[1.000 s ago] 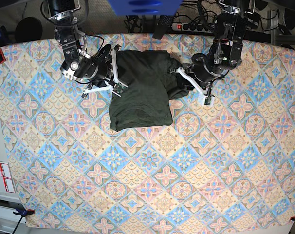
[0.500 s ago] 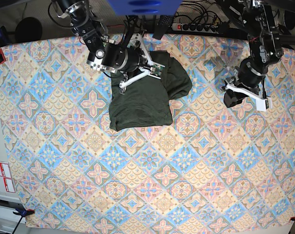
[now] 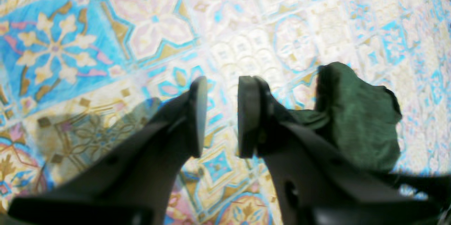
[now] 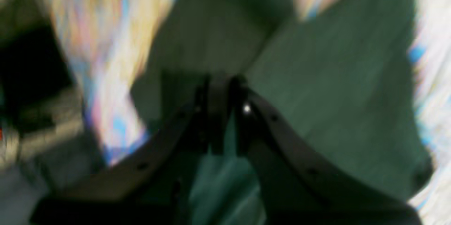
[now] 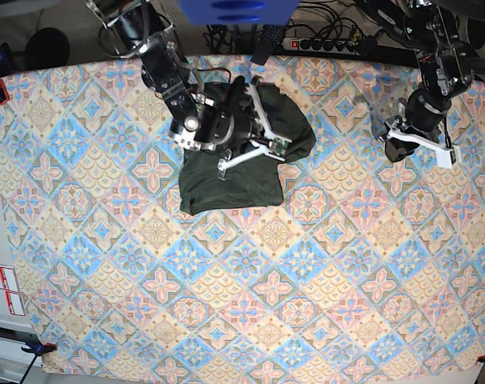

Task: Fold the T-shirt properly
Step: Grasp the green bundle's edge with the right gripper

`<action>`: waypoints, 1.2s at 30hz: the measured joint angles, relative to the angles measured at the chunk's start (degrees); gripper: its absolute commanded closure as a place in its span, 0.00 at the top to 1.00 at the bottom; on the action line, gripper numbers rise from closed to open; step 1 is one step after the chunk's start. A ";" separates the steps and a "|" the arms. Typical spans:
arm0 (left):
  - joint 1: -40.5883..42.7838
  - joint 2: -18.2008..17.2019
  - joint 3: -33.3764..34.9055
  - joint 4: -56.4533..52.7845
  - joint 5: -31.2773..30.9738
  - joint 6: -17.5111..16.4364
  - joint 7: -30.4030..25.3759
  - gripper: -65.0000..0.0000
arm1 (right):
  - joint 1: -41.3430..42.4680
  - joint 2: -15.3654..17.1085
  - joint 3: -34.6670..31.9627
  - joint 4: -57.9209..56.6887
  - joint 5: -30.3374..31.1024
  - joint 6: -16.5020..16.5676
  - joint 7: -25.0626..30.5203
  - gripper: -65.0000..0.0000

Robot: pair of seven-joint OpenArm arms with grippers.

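Observation:
The dark olive T-shirt (image 5: 226,186) lies at the back middle of the patterned cloth, partly folded. My right gripper (image 5: 262,132) hangs over its upper right part. The blurred right wrist view has the right gripper (image 4: 222,87) shut, holding nothing above the T-shirt (image 4: 334,94), with green fabric all around the jaws. My left gripper (image 5: 396,148) is off to the right, clear of the garment. Seen from the left wrist, the left gripper (image 3: 218,119) stands open with a narrow empty gap above the cloth. A bunched edge of the T-shirt (image 3: 356,123) lies beyond its right finger.
The patterned tablecloth (image 5: 250,280) covers the whole table. A power strip (image 5: 322,42) and cables lie behind the back edge. A blue object (image 5: 234,10) hangs at the top middle.
My right gripper has swept from the shirt's left edge across to its right side. My left gripper has left the shirt and moved far right.

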 measured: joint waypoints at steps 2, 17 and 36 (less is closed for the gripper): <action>0.00 -0.13 0.00 0.00 0.09 0.00 -0.04 0.22 | 0.70 -1.14 0.00 -1.86 -0.11 0.02 0.04 0.03; -0.31 -0.02 0.09 -4.79 0.07 -0.02 -0.02 0.22 | 7.02 -7.48 -0.04 -21.11 -0.35 0.07 -1.22 0.00; -1.90 0.33 0.20 -4.87 0.00 -0.02 0.13 0.22 | 9.40 -3.56 9.92 -30.40 6.36 -0.98 7.21 0.00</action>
